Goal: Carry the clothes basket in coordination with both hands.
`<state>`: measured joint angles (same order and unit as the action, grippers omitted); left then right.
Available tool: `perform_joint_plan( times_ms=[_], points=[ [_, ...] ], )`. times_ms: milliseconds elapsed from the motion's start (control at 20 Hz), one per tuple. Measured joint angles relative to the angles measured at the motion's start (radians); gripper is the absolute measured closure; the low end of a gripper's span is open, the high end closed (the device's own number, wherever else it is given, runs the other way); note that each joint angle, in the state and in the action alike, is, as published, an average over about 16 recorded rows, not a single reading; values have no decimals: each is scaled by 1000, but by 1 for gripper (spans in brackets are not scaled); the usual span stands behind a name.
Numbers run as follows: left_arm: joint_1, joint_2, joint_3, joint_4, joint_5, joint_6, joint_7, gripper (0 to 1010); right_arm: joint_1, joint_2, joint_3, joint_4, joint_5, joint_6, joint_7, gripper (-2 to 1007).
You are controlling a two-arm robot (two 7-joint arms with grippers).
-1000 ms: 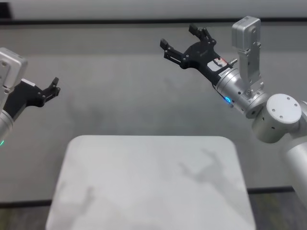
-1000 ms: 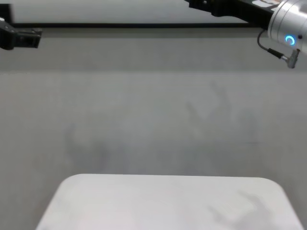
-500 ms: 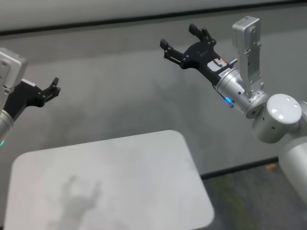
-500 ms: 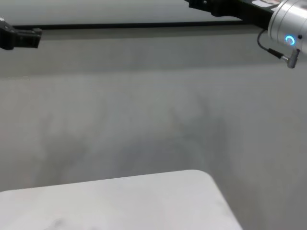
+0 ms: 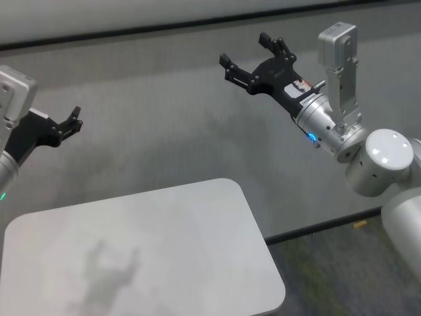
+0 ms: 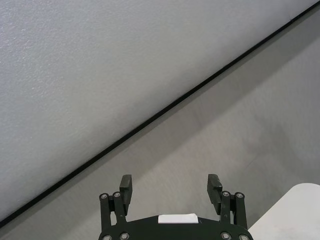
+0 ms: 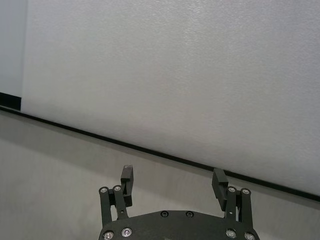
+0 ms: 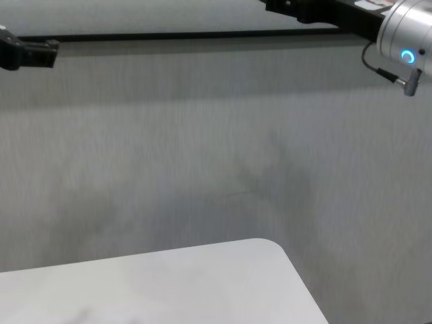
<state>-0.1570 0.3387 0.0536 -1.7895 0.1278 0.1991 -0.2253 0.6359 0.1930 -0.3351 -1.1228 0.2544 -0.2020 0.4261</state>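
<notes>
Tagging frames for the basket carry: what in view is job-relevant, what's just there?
Job:
- left gripper, open, raised, holding nothing
- right gripper, open, raised, holding nothing
- clothes basket: not in any view

Just there:
- white table, low in head and chest views
- grey floor

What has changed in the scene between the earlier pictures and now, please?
The white table has shifted toward the robot's left in the head and chest views and now sits at an angle, as if the robot's body had turned right. Nothing was taken hold of or let go. The left gripper and right gripper stayed raised, open and empty; no basket shows.
</notes>
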Motion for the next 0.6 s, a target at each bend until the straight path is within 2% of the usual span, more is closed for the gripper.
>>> perform_joint_plan(
  times_ms=[600],
  points=[
    [0, 0, 0, 0, 0, 0, 0, 10, 0, 0, 0, 0, 0, 0, 0, 5]
  ],
)
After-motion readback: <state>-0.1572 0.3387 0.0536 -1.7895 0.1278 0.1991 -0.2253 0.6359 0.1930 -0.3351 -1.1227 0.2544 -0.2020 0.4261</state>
